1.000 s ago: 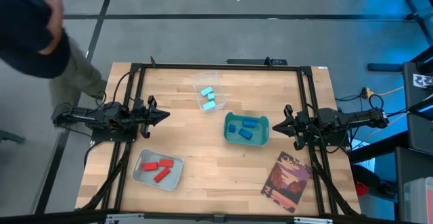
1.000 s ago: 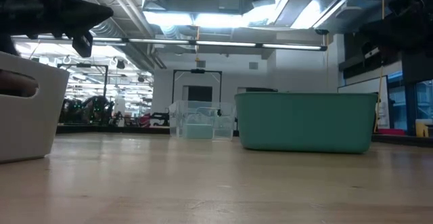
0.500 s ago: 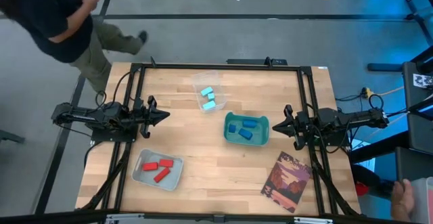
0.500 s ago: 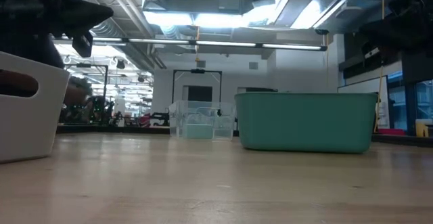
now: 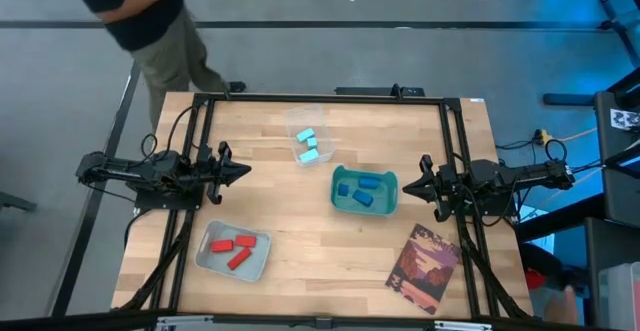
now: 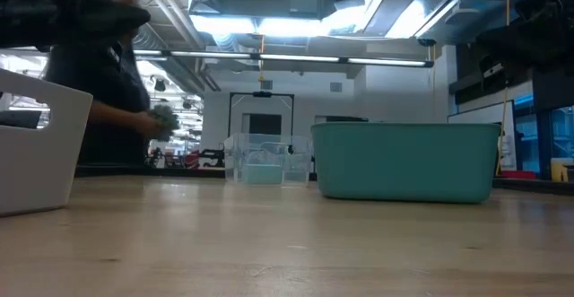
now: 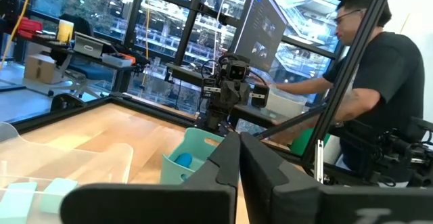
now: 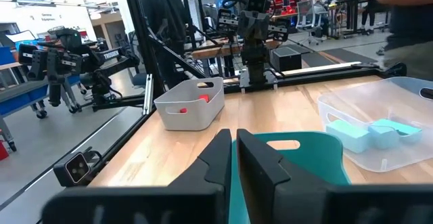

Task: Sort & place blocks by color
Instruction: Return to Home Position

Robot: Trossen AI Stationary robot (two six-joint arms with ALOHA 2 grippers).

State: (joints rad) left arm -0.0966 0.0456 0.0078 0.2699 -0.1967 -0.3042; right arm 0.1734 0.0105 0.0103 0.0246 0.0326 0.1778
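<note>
Three light cyan blocks (image 5: 308,145) lie in a clear tray (image 5: 307,122) near the table's far edge. Three darker blue blocks (image 5: 358,189) lie in the teal bin (image 5: 385,199) at mid-table. Three red blocks (image 5: 234,248) lie in the grey tray (image 5: 257,262) near the near-left corner. My left gripper (image 5: 246,171) hovers shut at the left side, above the table, holding nothing. My right gripper (image 5: 405,184) hovers shut at the right side, just right of the teal bin, holding nothing.
A picture card (image 5: 423,268) lies at the near-right corner. A black frame (image 5: 320,98) runs around the table. A person (image 5: 150,11) walks on the floor beyond the far-left corner. Bare wood lies between the trays.
Both arms have kept still and no block has moved. The person beyond the table's far-left corner has walked rightward along the far side.
</note>
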